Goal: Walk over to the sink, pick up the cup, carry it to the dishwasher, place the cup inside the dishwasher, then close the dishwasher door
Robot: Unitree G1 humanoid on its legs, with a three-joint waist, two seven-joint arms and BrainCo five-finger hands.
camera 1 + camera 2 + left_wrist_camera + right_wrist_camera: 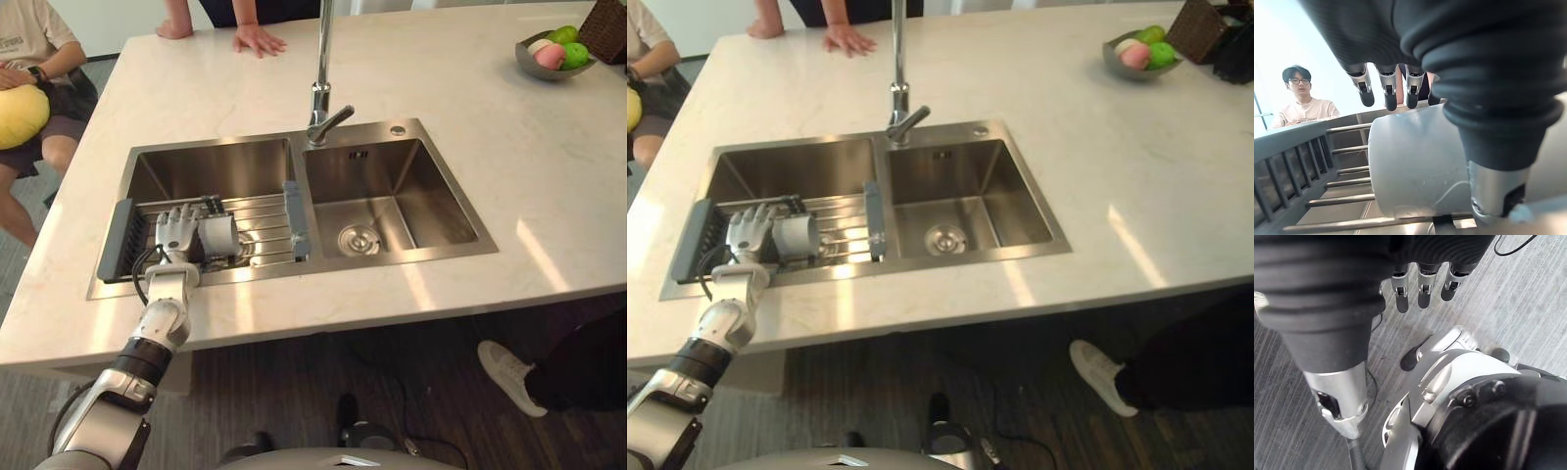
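I see a pale grey cup [219, 236], a rack [263, 223] of silver bars with dark grey ends, a steel-silver sink [431, 211], a cream, faintly veined countertop [470, 98] and green and pink fruit [574, 54].

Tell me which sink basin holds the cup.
The left basin, the one with the rack across it; the cup lies on that rack beside the left robot hand. The right basin has only its drain.

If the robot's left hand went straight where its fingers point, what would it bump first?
Probably the left basin's back wall; the left hand points along the rack, with the cup beside its palm. Depth is unclear.
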